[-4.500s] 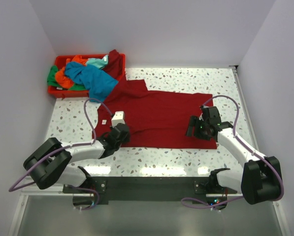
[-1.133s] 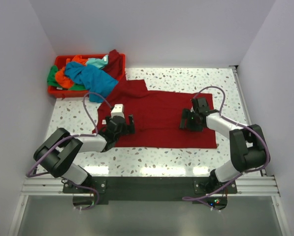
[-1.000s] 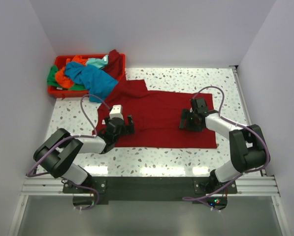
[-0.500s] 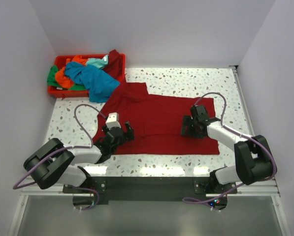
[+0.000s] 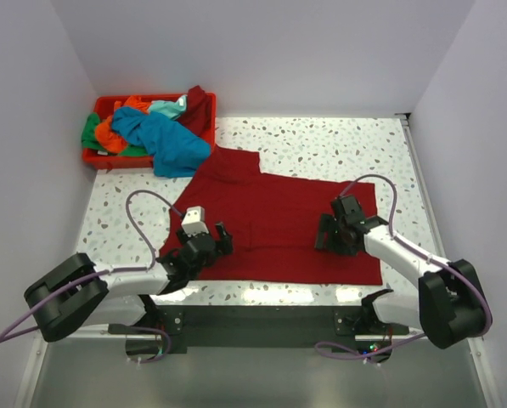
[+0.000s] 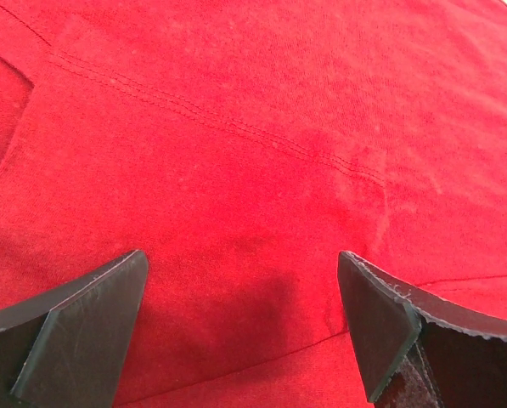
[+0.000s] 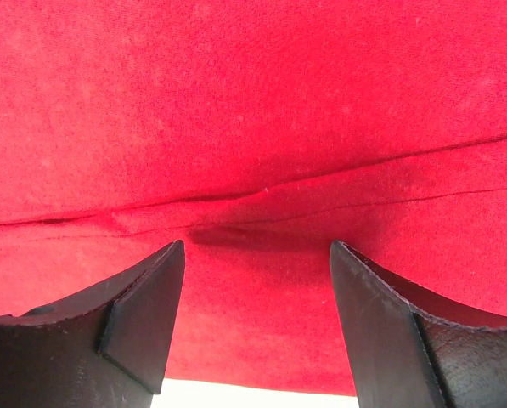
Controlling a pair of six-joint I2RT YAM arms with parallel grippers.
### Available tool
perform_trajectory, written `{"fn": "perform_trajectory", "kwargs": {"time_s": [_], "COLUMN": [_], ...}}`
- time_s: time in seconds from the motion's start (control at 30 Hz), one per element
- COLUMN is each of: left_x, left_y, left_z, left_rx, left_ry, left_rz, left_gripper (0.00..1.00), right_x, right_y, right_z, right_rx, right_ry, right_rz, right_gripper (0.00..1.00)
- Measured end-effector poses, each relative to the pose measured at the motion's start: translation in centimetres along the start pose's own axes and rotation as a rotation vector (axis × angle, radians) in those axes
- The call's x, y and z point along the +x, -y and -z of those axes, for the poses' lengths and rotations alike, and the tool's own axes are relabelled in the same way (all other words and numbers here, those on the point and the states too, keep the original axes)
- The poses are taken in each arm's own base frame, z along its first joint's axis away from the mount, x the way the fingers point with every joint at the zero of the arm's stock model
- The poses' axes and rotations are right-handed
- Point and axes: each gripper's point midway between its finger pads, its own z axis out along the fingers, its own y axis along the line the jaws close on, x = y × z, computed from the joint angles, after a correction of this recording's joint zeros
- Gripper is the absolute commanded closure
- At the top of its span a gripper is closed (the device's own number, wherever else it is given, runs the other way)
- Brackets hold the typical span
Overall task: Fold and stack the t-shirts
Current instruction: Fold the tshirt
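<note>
Reference: centre of the table (image 5: 321,140) in the top view, 12 o'clock at the far wall.

- Walls close off 9, 12 and 3 o'clock.
- The red bin (image 5: 92,158) blocks the 10 to 11 o'clock corner. Its heap of shirts (image 5: 117,129) rises above the rim.
- The teal shirt (image 5: 166,143) spills onto the table and touches the dark red t-shirt (image 5: 278,208).
- Bare table lies open from 12 to 2 o'clock and along the 6 o'clock strip.
- The left arm (image 5: 138,276) crosses 7 o'clock under the left cable loop (image 5: 143,193).
- The right arm (image 5: 399,250) crosses 4 o'clock under the right cable loop (image 5: 372,177).
- Between the parted fingers of the left gripper (image 6: 245,323) and the right gripper (image 7: 257,323) lies only fabric.
</note>
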Motion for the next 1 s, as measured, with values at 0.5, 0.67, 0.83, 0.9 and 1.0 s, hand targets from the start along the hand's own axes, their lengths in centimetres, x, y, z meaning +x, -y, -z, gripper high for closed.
{"fn": "perform_trajectory", "kwargs": {"time_s": [0.5,0.67,0.83,0.9,1.0], "left_x": [2.2,2.7,3.0,3.1,2.8], "left_y": [0.5,0.5,0.4,0.2,0.2], "left_z": [3.0,3.9,4.7,5.0,5.2], "left_rx": [-0.005,-0.022,-0.04,-0.049,-0.061], "left_ry": [-0.02,-0.032,-0.064,-0.077,-0.086], "left_rz": [0.021,0.002,-0.043,-0.063,-0.095], "left_gripper": [0.0,0.0,0.0,0.0,0.0], "right_x": [3.0,3.1,2.8,1.9,0.1], "right_y": [0.3,0.2,0.4,0.1,-1.0], "right_z": [2.3,3.1,4.0,4.5,5.1], "right_rx": [-0.007,-0.014,0.0,0.001,-0.018], "right_ry": [-0.026,-0.006,0.005,0.024,0.06], "right_rz": [-0.011,-0.007,0.003,0.01,0.021], "right_gripper": [0.26,0.26,0.25,0.25,0.25]}}
